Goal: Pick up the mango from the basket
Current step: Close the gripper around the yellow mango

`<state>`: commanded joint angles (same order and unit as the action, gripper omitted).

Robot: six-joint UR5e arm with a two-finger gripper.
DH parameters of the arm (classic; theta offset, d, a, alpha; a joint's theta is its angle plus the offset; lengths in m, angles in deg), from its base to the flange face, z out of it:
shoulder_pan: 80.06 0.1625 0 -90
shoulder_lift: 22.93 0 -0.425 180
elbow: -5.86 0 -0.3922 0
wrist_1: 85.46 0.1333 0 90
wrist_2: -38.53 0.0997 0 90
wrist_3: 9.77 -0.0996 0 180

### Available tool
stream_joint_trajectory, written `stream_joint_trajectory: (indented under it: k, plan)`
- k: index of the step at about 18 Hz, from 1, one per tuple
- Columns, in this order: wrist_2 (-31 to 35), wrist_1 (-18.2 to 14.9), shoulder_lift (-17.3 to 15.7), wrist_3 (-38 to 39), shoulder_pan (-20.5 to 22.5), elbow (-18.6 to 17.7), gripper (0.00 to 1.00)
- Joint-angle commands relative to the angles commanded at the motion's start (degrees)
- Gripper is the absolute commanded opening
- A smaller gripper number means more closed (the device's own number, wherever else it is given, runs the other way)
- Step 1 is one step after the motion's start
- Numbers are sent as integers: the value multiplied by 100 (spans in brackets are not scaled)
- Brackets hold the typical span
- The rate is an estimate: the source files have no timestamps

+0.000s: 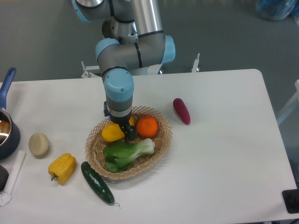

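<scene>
On the table (224, 154): basket (159, 154), with loose produce around it.
Basket contents: mango (111, 133) at the left rear, orange (147, 126) at the right rear, bok choy (127, 152) across the front.
Gripper (128, 134): lowered into the basket at the mango's right side, between mango and orange; one dark finger shows against the fruit, but whether the jaws are closed on it cannot be told.
Left of basket: yellow pepper (62, 168), cucumber (97, 182), a pale round item (39, 143).
Right of basket: eggplant (181, 111), lying apart.
Far left edge: pot (6, 130) with a blue handle.
</scene>
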<state>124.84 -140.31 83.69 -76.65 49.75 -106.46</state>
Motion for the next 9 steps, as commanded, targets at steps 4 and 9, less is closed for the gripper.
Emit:
stream_joint_trajectory:
  k: [4,9]
  plan:
    - [0,9,61,0,0,0,100]
    - [9,9,105,-9,0,26,100]
